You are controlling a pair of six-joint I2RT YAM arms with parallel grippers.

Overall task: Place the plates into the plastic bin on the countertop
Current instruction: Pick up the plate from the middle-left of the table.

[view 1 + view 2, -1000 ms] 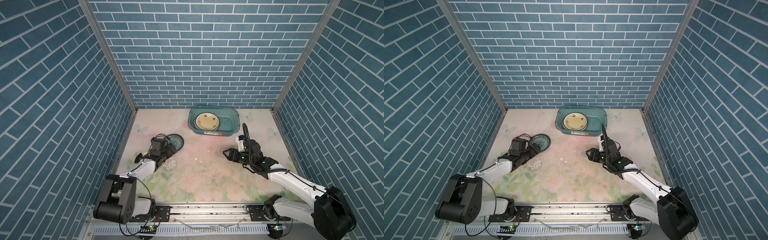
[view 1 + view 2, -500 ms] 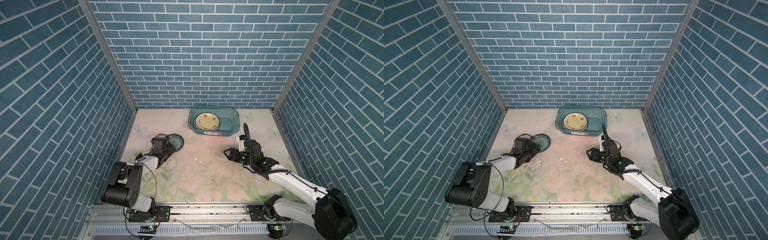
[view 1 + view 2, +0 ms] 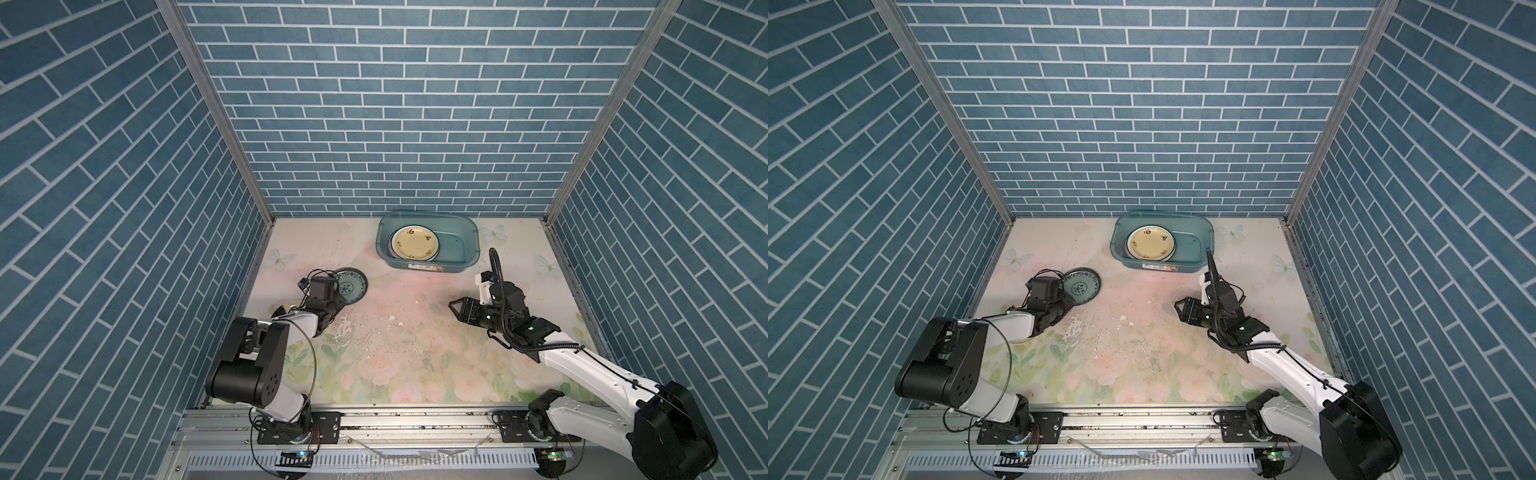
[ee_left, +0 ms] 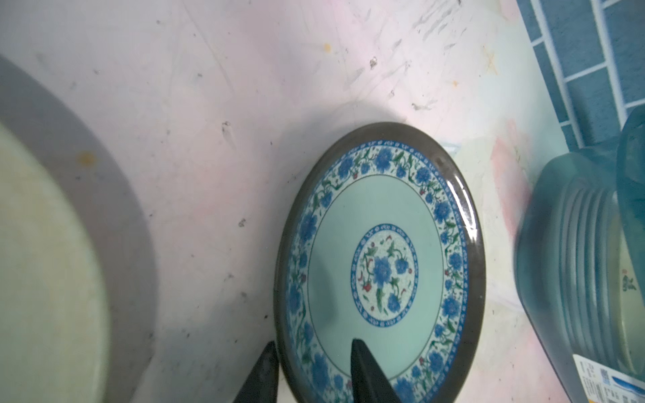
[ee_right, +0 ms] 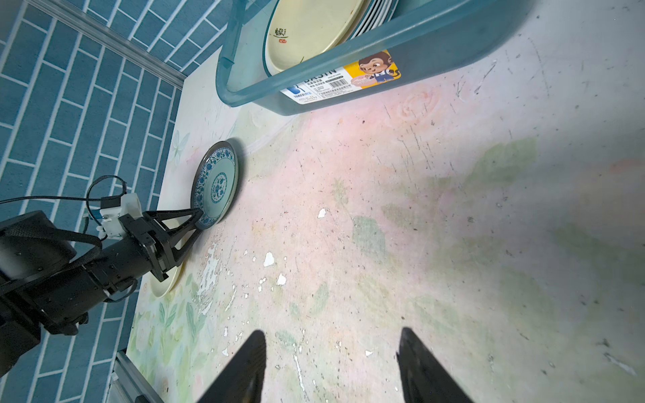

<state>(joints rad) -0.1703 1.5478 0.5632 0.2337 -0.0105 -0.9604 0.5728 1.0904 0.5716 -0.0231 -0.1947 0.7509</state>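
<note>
Clearly the floral plate (image 3: 352,286) lies on the surface (image 3: 415,332) at left centre of both top views, well apart from the bin (image 3: 461,262) at upper centre, where a yellow plate (image 3: 415,248) tops a stack. The left jaws are narrow, one tip inside the plate's rim and one outside, which only the left wrist view shows; whether they pinch it yet I cannot tell. The right jaws stand wide and empty. So shallow a bite on the edge could let the plate tilt and slip on lifting. The right wrist view shows plainly a pale plate (image 5: 165,284) under the left arm (image 5: 87,265), barely seen from above.
</note>
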